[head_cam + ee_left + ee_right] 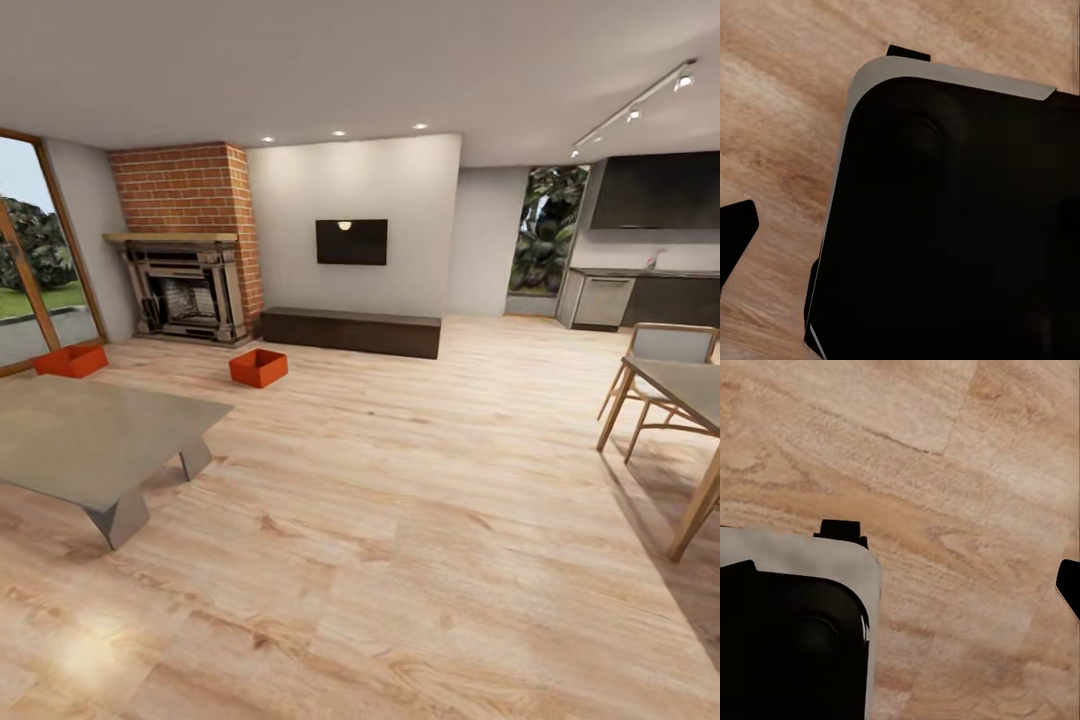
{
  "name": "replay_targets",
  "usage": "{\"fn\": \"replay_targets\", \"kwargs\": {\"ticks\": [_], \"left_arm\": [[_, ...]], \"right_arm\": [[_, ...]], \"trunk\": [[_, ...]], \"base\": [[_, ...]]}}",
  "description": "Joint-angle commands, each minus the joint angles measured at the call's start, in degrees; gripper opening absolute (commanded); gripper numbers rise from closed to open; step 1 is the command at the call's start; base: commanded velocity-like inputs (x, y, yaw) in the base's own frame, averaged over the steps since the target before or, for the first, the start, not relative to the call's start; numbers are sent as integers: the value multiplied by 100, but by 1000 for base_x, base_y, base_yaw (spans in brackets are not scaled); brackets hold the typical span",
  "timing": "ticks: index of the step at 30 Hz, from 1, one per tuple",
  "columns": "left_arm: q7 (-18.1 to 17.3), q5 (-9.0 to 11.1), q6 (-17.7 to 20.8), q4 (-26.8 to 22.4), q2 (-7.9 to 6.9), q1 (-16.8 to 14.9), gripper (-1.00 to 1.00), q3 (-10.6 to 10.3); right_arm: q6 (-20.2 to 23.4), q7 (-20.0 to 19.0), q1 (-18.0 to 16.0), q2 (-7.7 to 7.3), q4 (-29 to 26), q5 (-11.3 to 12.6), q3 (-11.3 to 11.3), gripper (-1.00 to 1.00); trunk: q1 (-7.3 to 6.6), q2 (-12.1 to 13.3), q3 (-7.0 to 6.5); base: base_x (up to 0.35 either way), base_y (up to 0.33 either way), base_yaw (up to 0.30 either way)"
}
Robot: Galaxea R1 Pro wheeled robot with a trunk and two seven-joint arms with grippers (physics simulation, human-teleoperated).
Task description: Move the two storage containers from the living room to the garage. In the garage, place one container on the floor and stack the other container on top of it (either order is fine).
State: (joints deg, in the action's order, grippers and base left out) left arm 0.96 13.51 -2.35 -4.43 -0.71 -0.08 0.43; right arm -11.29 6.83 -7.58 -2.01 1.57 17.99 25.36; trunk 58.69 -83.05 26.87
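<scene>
We cannot tell how our left gripper stands: the left wrist view gives only one dark fingertip (735, 232) at its edge, over light wood planks and beside the black, grey-rimmed robot base (952, 217), and the right wrist view gives two dark fingertips, one at each side edge, wide apart, with the same base (795, 637) over the planks; the left picture does not let us judge whether its jaws are apart or together, and nothing is seen held. From the head view we see the two storage containers resting on the living room floor (400, 520), well ahead of us and well apart from each other. One storage container (258, 367) sits on the planks in front of the brick fireplace (185, 290) and just short of the long dark low cabinet (350, 331) under the wall-mounted television (351, 241). The other storage container (71, 360) lies further left, close to the glass door (35, 250), beyond the far edge of the grey coffee table (90, 440), which stands nearer to us at the left. Both boxes are upright with their open tops facing up. At the right we see a wooden dining table (690, 400) with a chair (660, 370) beside it, and behind them a dark kitchen counter (650, 295) against the far wall, with a track of ceiling lights (635, 105) above.
</scene>
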Motion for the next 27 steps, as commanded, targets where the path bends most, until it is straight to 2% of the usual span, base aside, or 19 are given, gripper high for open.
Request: {"fn": "replay_targets", "kwargs": {"ticks": [1, 27], "left_arm": [[9, 20, -11, -3, 1, -1, 100, 1], [9, 20, -14, -4, 1, -1, 100, 1]], "right_arm": [[-31, 2, -6, 3, 17, 47, 48, 100], [-31, 2, -6, 1, 18, 47, 48, 100]], "trunk": [[3, -2, 5], [3, -2, 5]], "base": [[322, 0, 0], [322, 0, 0]]}}
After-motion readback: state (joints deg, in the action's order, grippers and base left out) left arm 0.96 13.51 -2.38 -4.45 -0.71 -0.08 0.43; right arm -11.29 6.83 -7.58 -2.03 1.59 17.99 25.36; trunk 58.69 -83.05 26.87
